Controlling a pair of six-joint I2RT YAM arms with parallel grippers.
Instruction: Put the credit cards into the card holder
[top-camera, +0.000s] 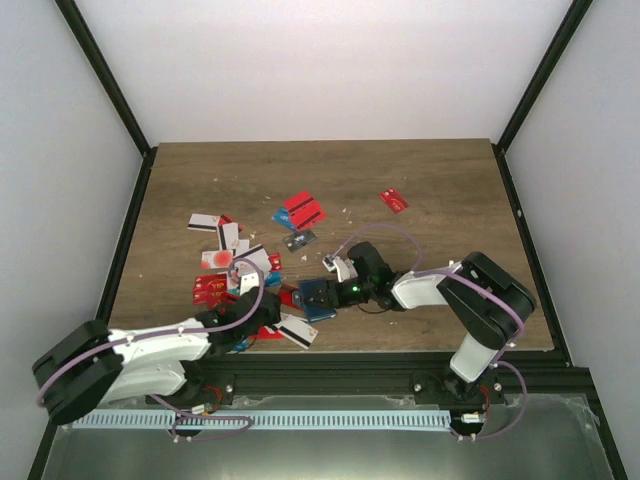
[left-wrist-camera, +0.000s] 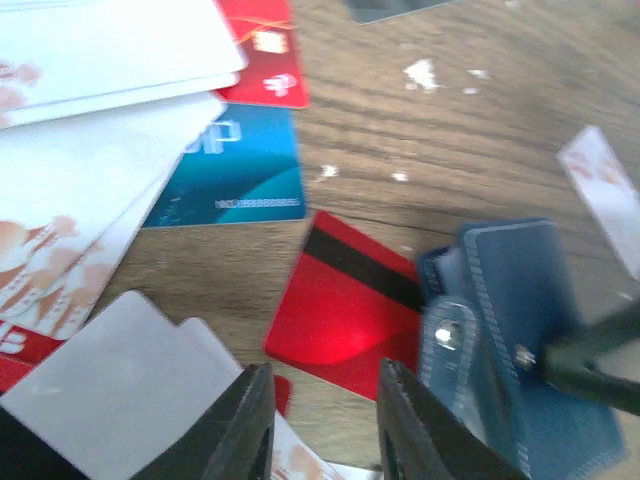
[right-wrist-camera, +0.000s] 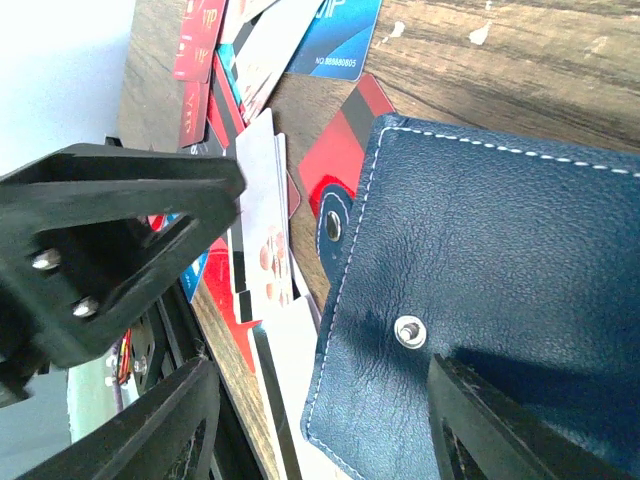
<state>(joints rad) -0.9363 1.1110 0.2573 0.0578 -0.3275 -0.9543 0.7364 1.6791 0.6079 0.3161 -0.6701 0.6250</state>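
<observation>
Here the card holder (top-camera: 316, 298) lies flat close to the near edge of the desk (top-camera: 430, 170), about midway along it, with its navy stitched leather and metal snap studs facing up. One corner of it overlaps a red card with a black stripe (left-wrist-camera: 340, 320). The right gripper (right-wrist-camera: 318, 380) hangs over the holder with its jaws wide apart, clamping nothing; one dark finger (left-wrist-camera: 590, 358) rests on the leather. Just to the left, the left gripper (left-wrist-camera: 322, 375) hovers low over the striped red card with only a narrow gap between its jaws and nothing caught in it. Beyond it lie a blue card (left-wrist-camera: 240, 165) and a fan of white cards (left-wrist-camera: 90, 190). More credit cards (top-camera: 225, 262) are scattered toward the left edge, a red group (top-camera: 303, 210) sits mid-desk, and a lone red card (top-camera: 394, 200) lies farther right.
</observation>
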